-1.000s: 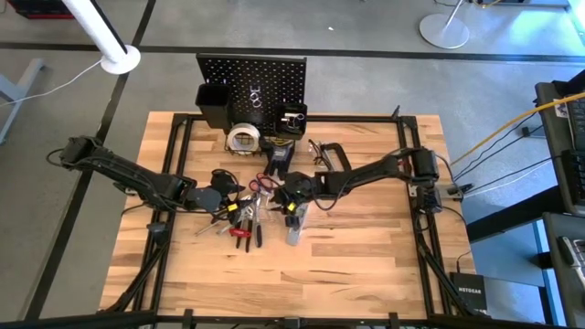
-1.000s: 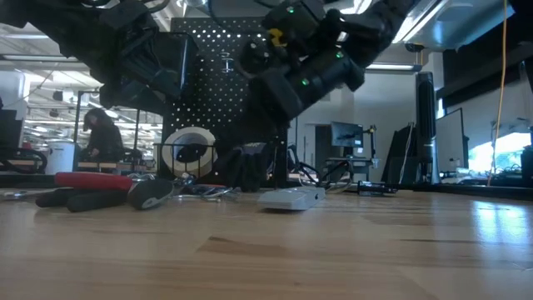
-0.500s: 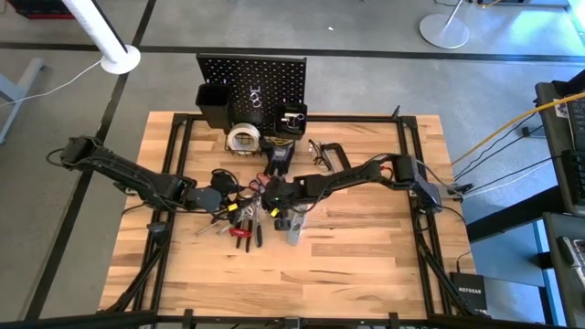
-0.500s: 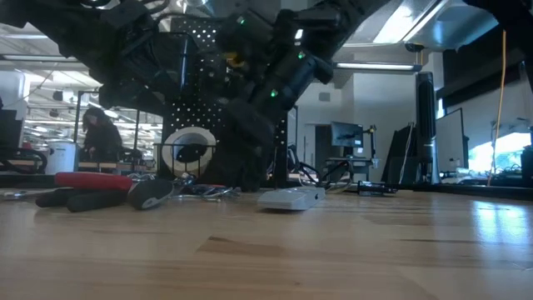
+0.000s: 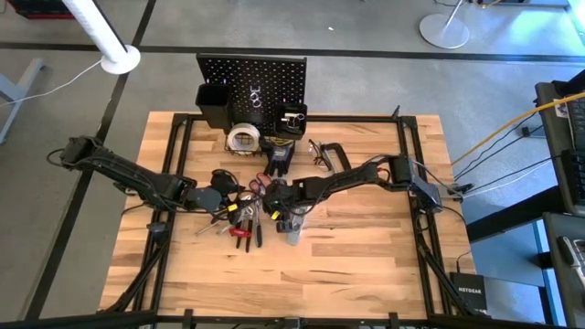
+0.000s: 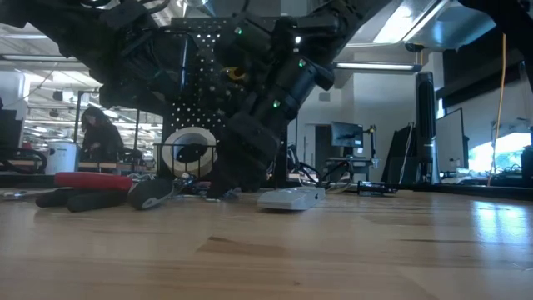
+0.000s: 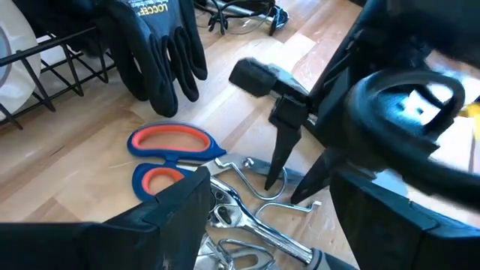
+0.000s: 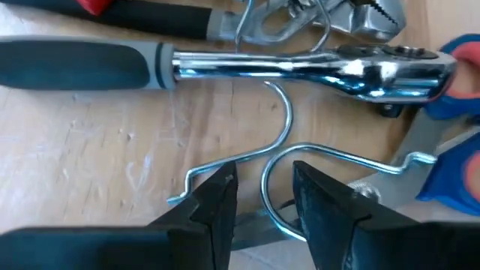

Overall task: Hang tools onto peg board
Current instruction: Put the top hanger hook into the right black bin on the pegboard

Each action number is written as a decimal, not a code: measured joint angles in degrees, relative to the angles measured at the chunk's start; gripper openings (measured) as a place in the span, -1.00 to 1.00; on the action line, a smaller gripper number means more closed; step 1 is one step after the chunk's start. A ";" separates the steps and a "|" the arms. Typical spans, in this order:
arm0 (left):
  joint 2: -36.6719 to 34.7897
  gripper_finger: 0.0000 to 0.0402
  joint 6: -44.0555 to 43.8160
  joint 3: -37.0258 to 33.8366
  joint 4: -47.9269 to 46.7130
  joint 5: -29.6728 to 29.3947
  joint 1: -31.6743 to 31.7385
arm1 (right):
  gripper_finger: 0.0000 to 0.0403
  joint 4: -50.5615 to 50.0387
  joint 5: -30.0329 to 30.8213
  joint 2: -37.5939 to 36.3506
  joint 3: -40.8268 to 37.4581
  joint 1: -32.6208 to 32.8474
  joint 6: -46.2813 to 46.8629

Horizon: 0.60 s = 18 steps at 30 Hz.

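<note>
Silver wire is what this one hinges on: two bent S-shaped wire hooks lie flat on the light wooden tabletop, right in front of my right gripper, which has its two dark fingers parted a little and pointing down at the curl of the nearer hook. That curl sits in the gap between them. Just beyond the hooks lies a chrome ratchet wrench with a black grip, its long axis running crosswise to my fingers, so I'd want to stay off it.

From above, the right gripper is at the edge of the tool pile, and the left gripper hangs on the pile's other side with its fingers spread wide, a bit farther from the hooks, so right is my pick.

Count, as far as I can tell: three hooks, one ratchet, one pair of orange-and-blue-handled scissors, one pair of black gloves. The upright black perforated peg board stands at the table's far edge, well away from the pile, with a pale tape roll at its foot
</note>
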 joint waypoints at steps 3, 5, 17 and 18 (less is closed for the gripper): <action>0.00 0.30 -0.02 0.00 0.03 0.00 0.00 | -0.34 0.12 -0.19 0.59 0.11 -0.25 0.03; 0.00 0.30 0.00 0.00 0.05 0.00 0.00 | -0.34 0.20 -0.15 1.00 0.17 -0.23 0.04; 0.00 0.30 0.00 -0.02 0.02 0.00 0.02 | -0.90 0.13 0.32 1.25 0.15 -0.13 0.01; -0.02 0.30 0.00 -0.02 0.00 0.00 0.02 | -0.94 0.12 0.49 1.26 0.15 -0.14 0.01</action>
